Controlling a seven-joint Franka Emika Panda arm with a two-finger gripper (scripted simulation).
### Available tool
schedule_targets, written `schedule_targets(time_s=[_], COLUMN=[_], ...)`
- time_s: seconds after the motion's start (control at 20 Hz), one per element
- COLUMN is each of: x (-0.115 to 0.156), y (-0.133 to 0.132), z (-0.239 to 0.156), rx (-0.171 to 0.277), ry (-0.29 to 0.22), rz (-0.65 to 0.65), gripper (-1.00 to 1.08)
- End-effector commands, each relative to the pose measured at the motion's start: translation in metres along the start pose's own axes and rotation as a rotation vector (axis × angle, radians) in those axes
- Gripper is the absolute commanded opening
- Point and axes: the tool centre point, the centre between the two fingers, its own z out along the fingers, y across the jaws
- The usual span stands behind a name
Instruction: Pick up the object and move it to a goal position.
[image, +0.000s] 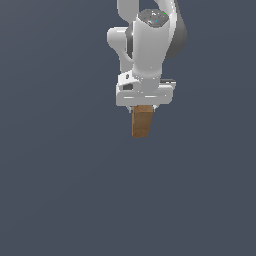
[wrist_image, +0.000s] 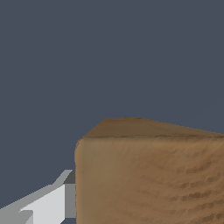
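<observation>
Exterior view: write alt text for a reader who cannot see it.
A white robot arm reaches down with a tan-brown wooden block hanging from its claw. The block's top sits between the fingers, its lower part exposed. Everything else is plain dark blue-grey background.

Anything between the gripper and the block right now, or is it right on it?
Nothing lies between them. In the exterior view the gripper meets the top of the block directly; the wrist view shows a finger against the block's side.
</observation>
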Motion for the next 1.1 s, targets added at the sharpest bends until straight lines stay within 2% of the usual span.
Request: schedule_targets(time_s=[0.0,0.55,1.05], x=[-0.008,-0.038,-0.045], y=[-0.016,-0.073,-0.09], z=[-0.029,-0.115,-0.141], rx=[-0.001,0.0,0.002], ry=[0.01,0.01,0.01], rz=[0.0,-0.001,0.0], gripper=[-1.0,-1.0,-1.0])
